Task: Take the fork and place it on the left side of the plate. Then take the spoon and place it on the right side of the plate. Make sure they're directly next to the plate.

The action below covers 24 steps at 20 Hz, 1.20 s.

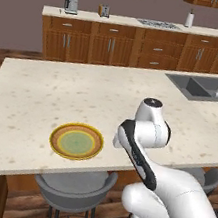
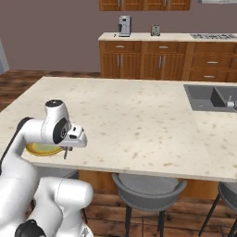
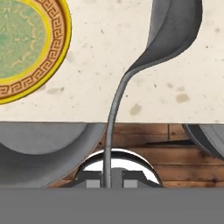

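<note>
Spoon [image 3: 175, 30] sits clenched by its handle in the claw [image 3: 107, 183], its bowl out ahead over bare counter [image 3: 131, 87] just inside the front edge. In the hand view the plate [image 3: 43, 65] lies beside it, apart, with open counter between. From the right base view, the claw [image 2: 66, 150] hangs by the counter's near edge, plate [image 2: 44, 150] partly behind the arm.

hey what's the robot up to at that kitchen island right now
The robot arm's gripper is shut on the handle of the spoon, holding it above the counter near the island's front edge. In the hand view the spoon's bowl hangs over bare counter off to one side of the yellow plate, not touching it. The spoon has not been set down yet.
</note>
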Tool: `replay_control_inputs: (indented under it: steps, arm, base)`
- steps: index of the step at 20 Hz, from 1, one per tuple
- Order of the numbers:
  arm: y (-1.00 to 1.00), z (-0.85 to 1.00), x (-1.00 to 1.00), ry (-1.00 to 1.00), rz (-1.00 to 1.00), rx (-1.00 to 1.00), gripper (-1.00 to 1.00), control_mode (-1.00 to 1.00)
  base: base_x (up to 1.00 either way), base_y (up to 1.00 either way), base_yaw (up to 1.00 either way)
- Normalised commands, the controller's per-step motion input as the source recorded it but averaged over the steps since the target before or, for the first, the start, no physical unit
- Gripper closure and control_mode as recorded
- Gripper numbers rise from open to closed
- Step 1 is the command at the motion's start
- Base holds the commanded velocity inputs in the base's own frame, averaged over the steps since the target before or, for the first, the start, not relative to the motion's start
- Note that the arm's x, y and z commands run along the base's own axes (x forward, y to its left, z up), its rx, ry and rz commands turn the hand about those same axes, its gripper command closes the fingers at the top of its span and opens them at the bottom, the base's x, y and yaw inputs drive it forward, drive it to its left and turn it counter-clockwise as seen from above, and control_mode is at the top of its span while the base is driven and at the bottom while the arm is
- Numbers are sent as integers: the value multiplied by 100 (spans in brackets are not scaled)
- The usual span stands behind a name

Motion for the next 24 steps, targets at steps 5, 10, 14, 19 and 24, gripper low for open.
replay_control_inputs:
  steps: [5,10,14,19,24]
  arm:
    - [0,-30,56,5,0,0,100,-100]
    - [0,-36,50,0,0,0,100,-100]
    - [0,-38,44,0,0,0,100,-100]
    - [0,-40,33,0,0,0,100,-100]
    - [4,-38,27,2,0,0,100,-100]
  base:
    - [0,0,0]
    - [0,0,0]
    - [0,0,0]
    - [0,0,0]
    - [0,0,0]
